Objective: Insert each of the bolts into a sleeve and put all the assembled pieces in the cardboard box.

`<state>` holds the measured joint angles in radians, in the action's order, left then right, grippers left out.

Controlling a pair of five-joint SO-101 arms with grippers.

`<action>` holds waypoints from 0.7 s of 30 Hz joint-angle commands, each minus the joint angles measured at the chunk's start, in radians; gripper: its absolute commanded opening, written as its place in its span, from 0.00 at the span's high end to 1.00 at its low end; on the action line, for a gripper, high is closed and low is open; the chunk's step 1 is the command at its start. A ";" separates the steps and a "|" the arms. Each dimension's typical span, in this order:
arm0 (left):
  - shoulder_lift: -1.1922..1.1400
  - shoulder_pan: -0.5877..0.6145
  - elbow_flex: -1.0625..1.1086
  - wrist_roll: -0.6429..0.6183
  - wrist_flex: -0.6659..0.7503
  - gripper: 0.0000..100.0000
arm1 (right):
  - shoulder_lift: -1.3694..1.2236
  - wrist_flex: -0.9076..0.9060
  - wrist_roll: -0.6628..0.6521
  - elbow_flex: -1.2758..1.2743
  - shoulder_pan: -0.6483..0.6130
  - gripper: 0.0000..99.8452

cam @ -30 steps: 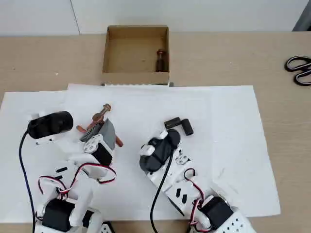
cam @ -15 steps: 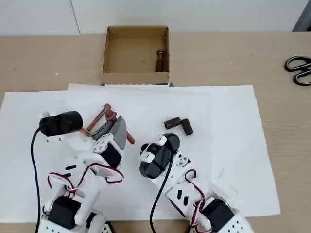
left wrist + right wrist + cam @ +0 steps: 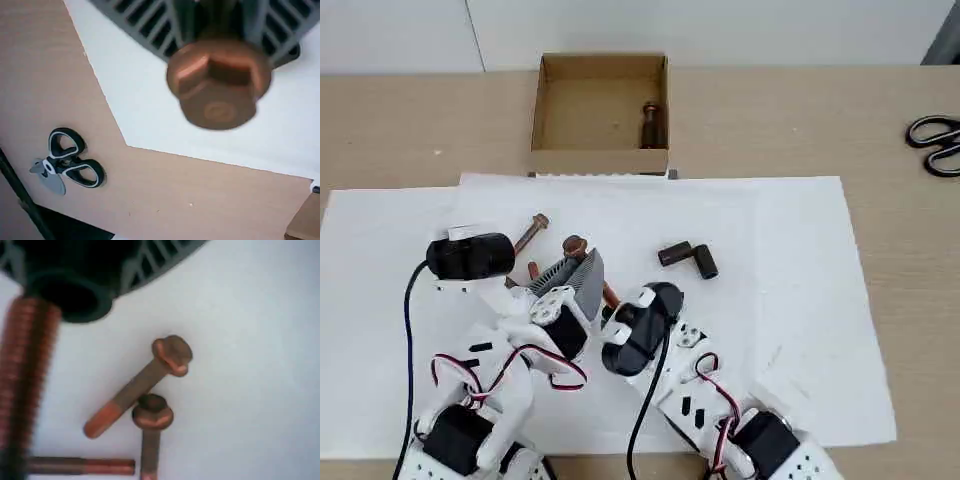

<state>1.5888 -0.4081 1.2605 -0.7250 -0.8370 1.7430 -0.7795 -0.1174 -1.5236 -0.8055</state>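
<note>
My left gripper [image 3: 582, 272] is shut on a copper bolt [image 3: 574, 245]. Its hex head [image 3: 218, 86] sticks out between the grey fingers [image 3: 135, 22]. My right gripper [image 3: 617, 312] is shut on a black sleeve [image 3: 70, 301], whose open end faces the bolt's threaded shank [image 3: 26, 375]. The shank tip lies right beside the sleeve mouth; I cannot tell whether it is inside. Loose bolts [image 3: 529, 234] [image 3: 141, 384] lie on the white paper [image 3: 790, 300]. Two more black sleeves [image 3: 687, 257] lie right of centre. The cardboard box [image 3: 548, 105] holds one assembled piece [image 3: 650, 123].
Black scissors [image 3: 934, 145] [image 3: 70, 165] lie on the bare wooden table at the far right. The paper's far right end is bare. Both arm bases stand well apart at the front edge, their cables looping beside them.
My left gripper has carried the bolt rightward, away from the loose bolts, up to my right gripper. The right gripper has shifted slightly left and to the front with its sleeve.
</note>
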 commanded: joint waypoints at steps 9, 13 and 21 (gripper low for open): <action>0.014 -0.005 0.004 -0.005 0.021 0.99 | 0.019 0.031 -0.012 0.040 0.031 1.00; 0.014 -0.006 0.047 -0.003 0.021 0.99 | 0.019 0.030 -0.012 0.054 0.031 1.00; 0.015 -0.044 0.073 -0.005 0.026 0.99 | 0.019 0.031 -0.012 0.063 0.031 1.00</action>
<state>1.5980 -0.4250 1.3372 -0.7250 -0.8293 1.7430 -0.7779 -0.1204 -1.5236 -0.7841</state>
